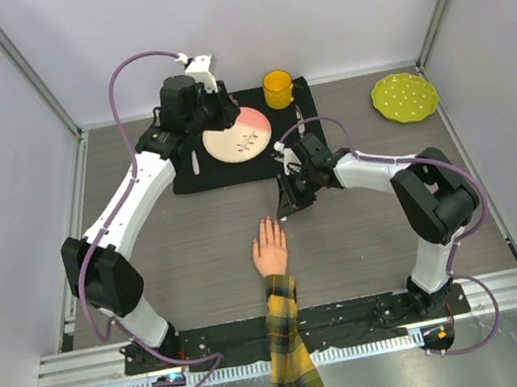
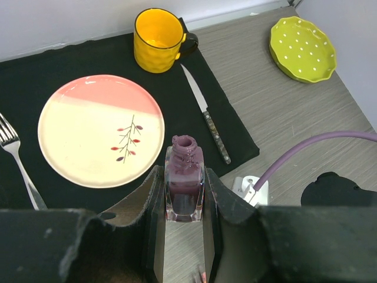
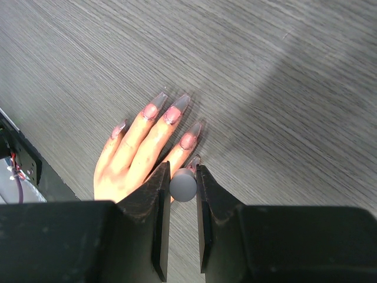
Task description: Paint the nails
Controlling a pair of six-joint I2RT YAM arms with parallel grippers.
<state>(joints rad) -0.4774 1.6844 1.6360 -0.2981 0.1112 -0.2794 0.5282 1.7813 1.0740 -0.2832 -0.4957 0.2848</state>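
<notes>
- Left gripper (image 2: pixel 184 197) clamped on uncapped purple bottle (image 2: pixel 184 177), lower centre of left wrist view;
- Right gripper (image 3: pixel 183 197) narrowed on round grey cap (image 3: pixel 183 184), lower centre of right wrist view;
- Nails (image 3: pixel 172 115) tip person's hand (image 3: pixel 132 162), centre left, little finger's nail beside cap.

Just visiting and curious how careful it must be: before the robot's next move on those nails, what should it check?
1. Polish bottle clamped upright in left end effector: ok.
2. Bottle neck uncapped: ok.
3. Round grey cap pinched in right end effector: ok.
4. Person's hand flat on the table, palm down: ok.
5. Brush tip over a nail: cannot tell, hidden below the cap.
</notes>
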